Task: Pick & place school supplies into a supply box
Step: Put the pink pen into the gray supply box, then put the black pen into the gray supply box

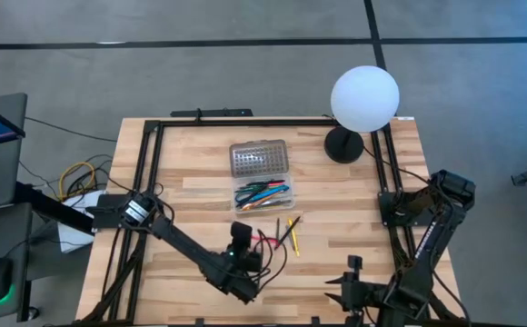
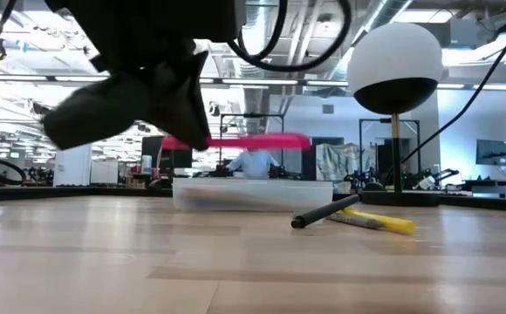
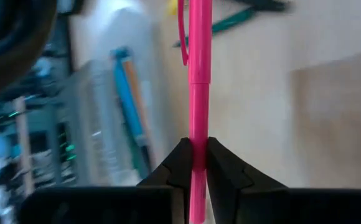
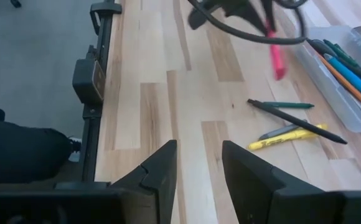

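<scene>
Fingers (image 3: 182, 163) clamp pink pen (image 3: 198, 93); supply box (image 1: 285, 202) holds pens.

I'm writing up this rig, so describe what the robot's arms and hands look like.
Both arms are dark, jointed links with black cables looping along them. The left hand and right hand each end in two black, wedge-shaped fingers that taper to flat tips. No markings are legible.

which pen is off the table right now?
The pink pen, clamped between the left gripper fingers and held in the air. The yellow marker, black pen and green pen lie loose on the table beside the supply box.
</scene>
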